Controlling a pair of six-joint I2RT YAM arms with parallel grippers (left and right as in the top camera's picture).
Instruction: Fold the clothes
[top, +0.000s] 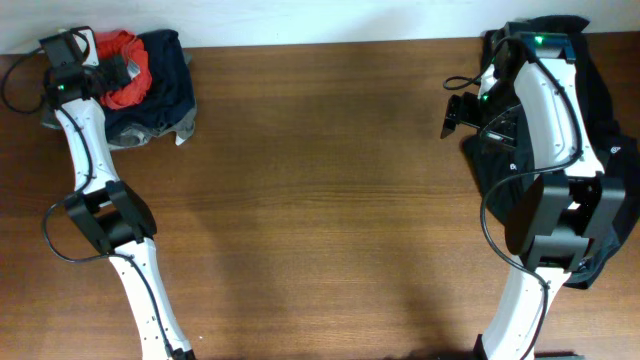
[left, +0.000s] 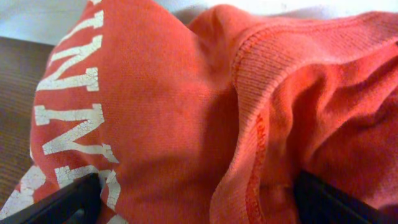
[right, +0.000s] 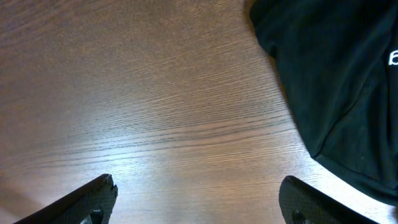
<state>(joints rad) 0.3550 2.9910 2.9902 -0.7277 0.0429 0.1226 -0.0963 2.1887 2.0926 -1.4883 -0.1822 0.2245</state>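
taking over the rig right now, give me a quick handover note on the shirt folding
Left pincer: open, its fingers either side of a bunched part of the red-orange T-shirt, not clamped.
Right pincer: open and empty, over bare table beside the black garment.
Shirt: crumpled on top of the dark navy pile at the far left corner.
Done: no fold visible yet.
Left: grasp the shirt, bring it out, spread it flat, then fold it.
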